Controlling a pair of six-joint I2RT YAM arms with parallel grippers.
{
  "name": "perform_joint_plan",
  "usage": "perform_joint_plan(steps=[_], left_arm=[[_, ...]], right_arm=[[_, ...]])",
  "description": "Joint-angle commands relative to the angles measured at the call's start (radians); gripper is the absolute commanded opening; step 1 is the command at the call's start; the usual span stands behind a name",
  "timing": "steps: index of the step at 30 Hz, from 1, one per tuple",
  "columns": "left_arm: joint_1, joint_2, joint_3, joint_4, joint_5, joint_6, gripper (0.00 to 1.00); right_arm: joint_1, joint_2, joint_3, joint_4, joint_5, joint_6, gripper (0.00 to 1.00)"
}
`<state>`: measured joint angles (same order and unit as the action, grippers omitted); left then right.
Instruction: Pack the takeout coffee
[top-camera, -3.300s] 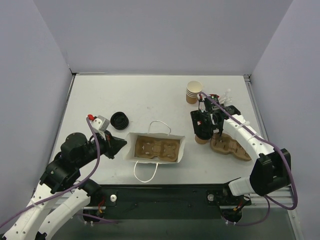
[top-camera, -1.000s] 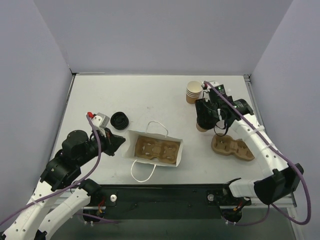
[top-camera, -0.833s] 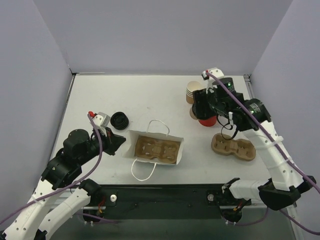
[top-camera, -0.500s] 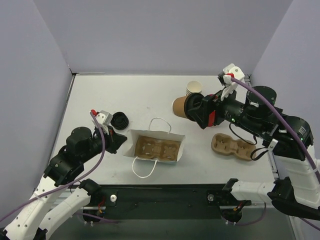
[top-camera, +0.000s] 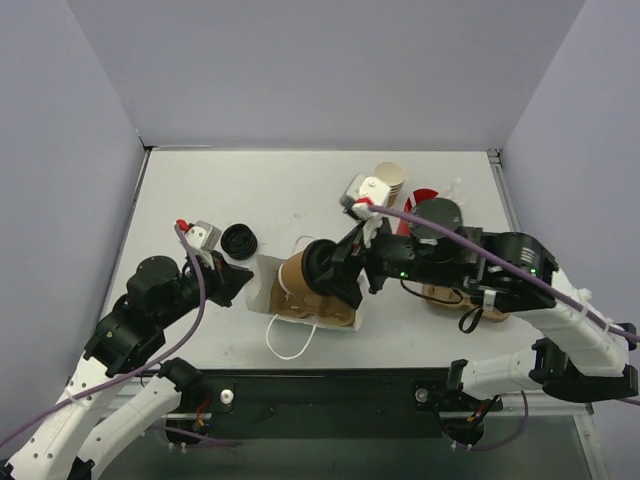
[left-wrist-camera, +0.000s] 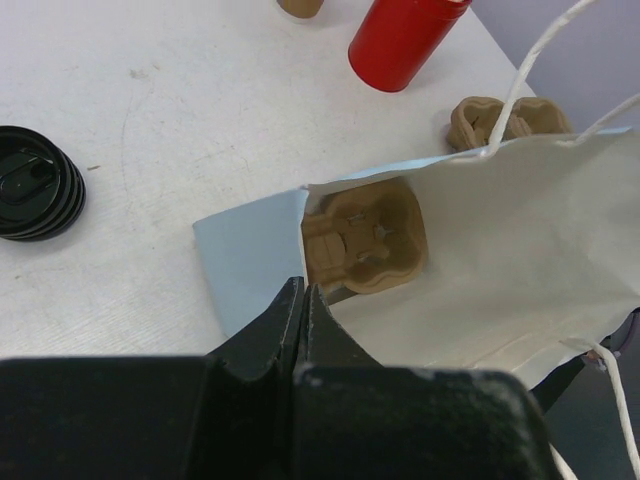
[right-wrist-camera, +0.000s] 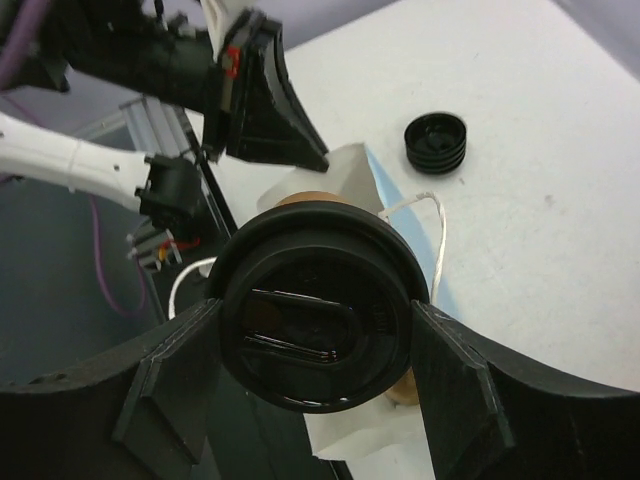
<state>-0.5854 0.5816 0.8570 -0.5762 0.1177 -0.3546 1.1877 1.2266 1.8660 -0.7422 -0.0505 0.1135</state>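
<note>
**Coffee cup held sideways over the open bag**

Top view: the coffee cup (top-camera: 294, 284) is in the air above the mouth of the paper bag (top-camera: 264, 292). It is tipped well over, its long axis running left to right. The brown base points left and down toward the bag, and the black lid faces back toward the right arm. The right end effector (top-camera: 312, 277) grips the cup at its lid end, so the cup sticks out leftward beyond the fingers. The left end effector (top-camera: 230, 283) sits at the bag's left edge. Half a second ago the cup was high over the worktop beside the stack of cups (top-camera: 389, 178), well right of the bag. Before that it stood by the loose cup carrier (top-camera: 445, 295).

Left wrist view: the left end effector (left-wrist-camera: 303, 300) is clenched on the bag's (left-wrist-camera: 480, 270) near edge. Another cup carrier (left-wrist-camera: 365, 235) lies inside the bag. The red cup (left-wrist-camera: 405, 40) and the stack of lids (left-wrist-camera: 35, 197) stand on the worktop (left-wrist-camera: 180, 100).

Right wrist view: the lid (right-wrist-camera: 315, 320) faces the camera squarely. The fingers (right-wrist-camera: 165, 385) press against it on both sides, with the bag (right-wrist-camera: 350, 165) behind.
</note>
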Motion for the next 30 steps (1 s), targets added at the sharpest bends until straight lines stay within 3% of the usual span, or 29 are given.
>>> perform_joint_plan(steps=[1, 13, 18, 30], left_arm=[[0.006, -0.051, 0.014, 0.072, 0.051, 0.014, 0.00], [0.006, -0.141, -0.088, 0.115, 0.316, 0.031, 0.00], [0.006, -0.177, -0.111, 0.110, 0.323, 0.042, 0.00], [0.006, -0.171, -0.104, 0.131, 0.335, 0.127, 0.00]], right_arm=[[0.084, 0.053, -0.054, 0.000, 0.098, -0.087, 0.45], [0.271, 0.122, -0.330, 0.006, 0.452, -0.300, 0.43], [0.285, 0.096, -0.484, 0.093, 0.460, -0.359, 0.43], [0.279, 0.125, -0.524, 0.153, 0.466, -0.492, 0.43]])
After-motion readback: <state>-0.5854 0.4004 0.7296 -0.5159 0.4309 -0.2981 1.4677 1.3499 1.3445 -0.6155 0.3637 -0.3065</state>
